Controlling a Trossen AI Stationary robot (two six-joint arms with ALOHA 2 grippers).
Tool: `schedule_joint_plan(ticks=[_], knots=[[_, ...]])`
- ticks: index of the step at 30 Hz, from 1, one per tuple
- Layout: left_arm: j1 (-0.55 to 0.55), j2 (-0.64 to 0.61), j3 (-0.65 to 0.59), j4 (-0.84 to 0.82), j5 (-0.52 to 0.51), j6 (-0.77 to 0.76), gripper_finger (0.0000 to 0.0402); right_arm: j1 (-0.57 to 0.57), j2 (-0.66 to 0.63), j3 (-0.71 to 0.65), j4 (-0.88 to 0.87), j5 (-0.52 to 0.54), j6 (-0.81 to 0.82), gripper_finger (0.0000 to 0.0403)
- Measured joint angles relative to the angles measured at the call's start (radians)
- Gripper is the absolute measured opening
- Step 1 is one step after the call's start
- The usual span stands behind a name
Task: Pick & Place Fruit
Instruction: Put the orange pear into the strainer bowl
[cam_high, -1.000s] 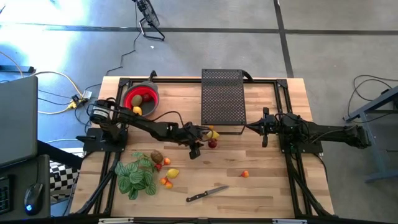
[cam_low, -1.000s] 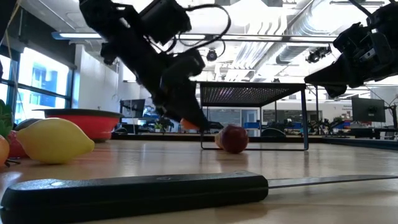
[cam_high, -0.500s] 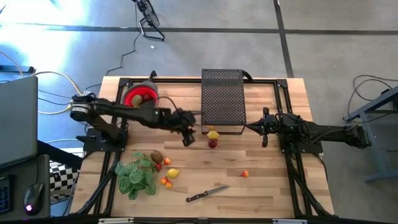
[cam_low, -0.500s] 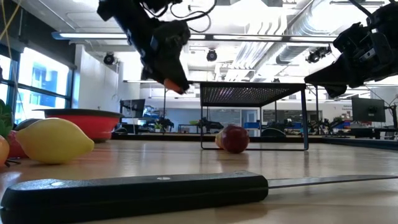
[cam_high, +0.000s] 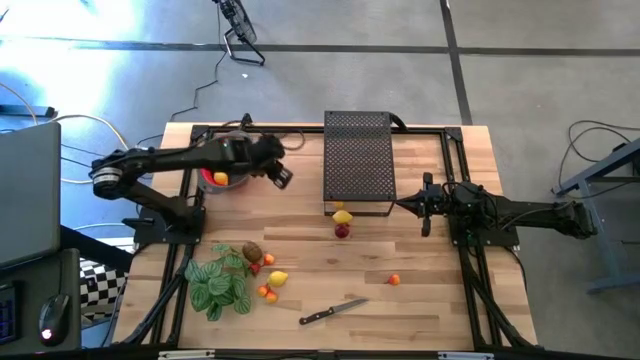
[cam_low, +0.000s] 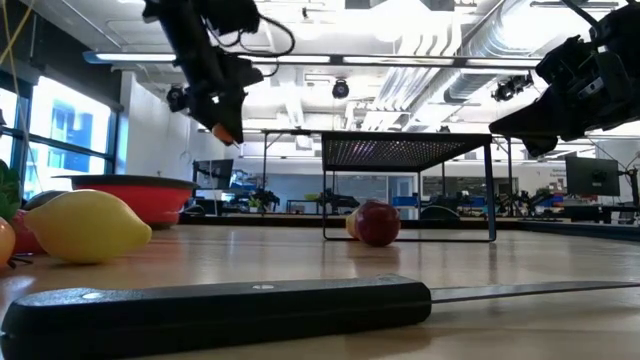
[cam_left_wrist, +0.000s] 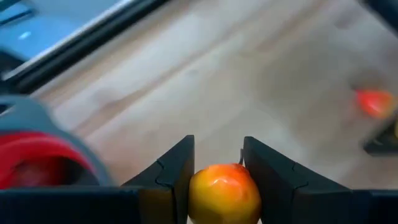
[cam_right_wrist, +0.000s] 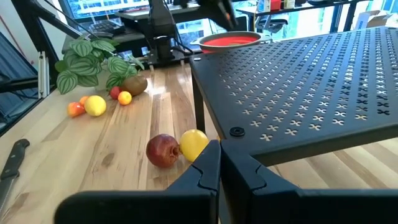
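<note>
My left gripper (cam_high: 281, 177) is high above the table, just right of the red bowl (cam_high: 214, 158), and is shut on a small orange fruit (cam_left_wrist: 224, 193). In the low view the gripper (cam_low: 226, 131) slants down, well above the bowl (cam_low: 130, 194). A yellow fruit (cam_high: 220, 179) lies in the bowl. A lemon (cam_high: 343, 216) and a dark red apple (cam_high: 342, 231) rest on the table by the black rack's near edge. My right gripper (cam_high: 425, 207) waits shut at the rack's right. My left gripper pinches the small orange fruit by its two opposite sides (cam_left_wrist: 200, 186) between its two fingers. The fingers come slanting down from above. The fruit sits at the finger ends (cam_low: 229, 135), lifted clear of the table.
The black mesh rack (cam_high: 359, 160) stands at the middle far side. A green leafy plant (cam_high: 220, 285) lies near left, with a kiwi (cam_high: 251, 252), a lemon (cam_high: 278, 279) and small orange fruits (cam_high: 266, 292) beside it. A lone orange fruit (cam_high: 394, 280) and a knife (cam_high: 332, 312) lie nearer.
My left gripper has risen from beside the lemon and apple at the rack's near edge and swung toward the table's far left, to the red bowl's side. It has turned and tipped on the way. The small orange fruit has gone with it, lifted clear.
</note>
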Motion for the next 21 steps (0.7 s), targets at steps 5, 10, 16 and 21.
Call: schedule_joint_plan(ticks=[5,10,16,21], knots=[[0.130,-0.002,0.000,-0.077,-0.039,-0.055,0.0129,0.000,0.000,0.000,0.000,0.000,0.000,0.0002],[0.243,-0.002,0.000,-0.115,-0.047,-0.066,0.0129,0.000,0.000,0.000,0.000,0.000,0.000,0.0002],[0.360,-0.002,-0.010,-0.143,-0.056,-0.078,0.0129,0.000,0.000,0.000,0.000,0.000,0.000,0.0002],[0.450,-0.001,-0.042,-0.209,-0.058,-0.142,0.0129,0.000,0.000,0.000,0.001,0.000,0.000,0.0002]])
